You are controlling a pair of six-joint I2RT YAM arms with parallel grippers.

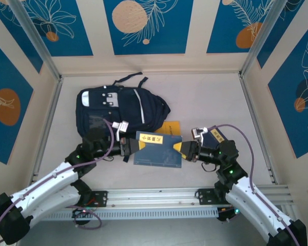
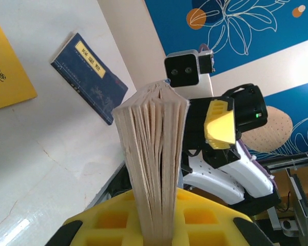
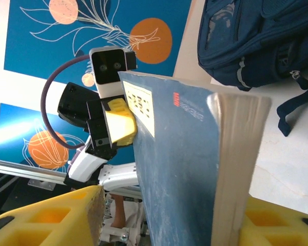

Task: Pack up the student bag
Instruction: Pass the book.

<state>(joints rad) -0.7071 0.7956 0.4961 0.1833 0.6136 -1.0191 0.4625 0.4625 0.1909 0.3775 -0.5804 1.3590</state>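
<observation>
A blue book [image 1: 158, 148] is pinched at its 9 o'clock edge by the left hand [image 1: 132, 145] — the right hand [image 1: 180, 149] at 3 o'clock is spread around it — and the student bag [image 1: 120, 110] is seen on the worktop [image 1: 210, 102] at the book's 11 o'clock.

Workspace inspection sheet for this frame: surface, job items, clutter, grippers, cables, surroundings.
Surface: pale table, faint marks.
Job's things: navy backpack lying flat, far left; blue book between the two grippers.
Clutter: yellow folder flat beside the backpack; small navy booklet flat by the right arm.
Grippers: left gripper shut on the book; right gripper open, gap beside the cover.
Cables: purple cable looping off each wrist.
Surroundings: blue panels with orange circles; metal rail at near edge.
</observation>
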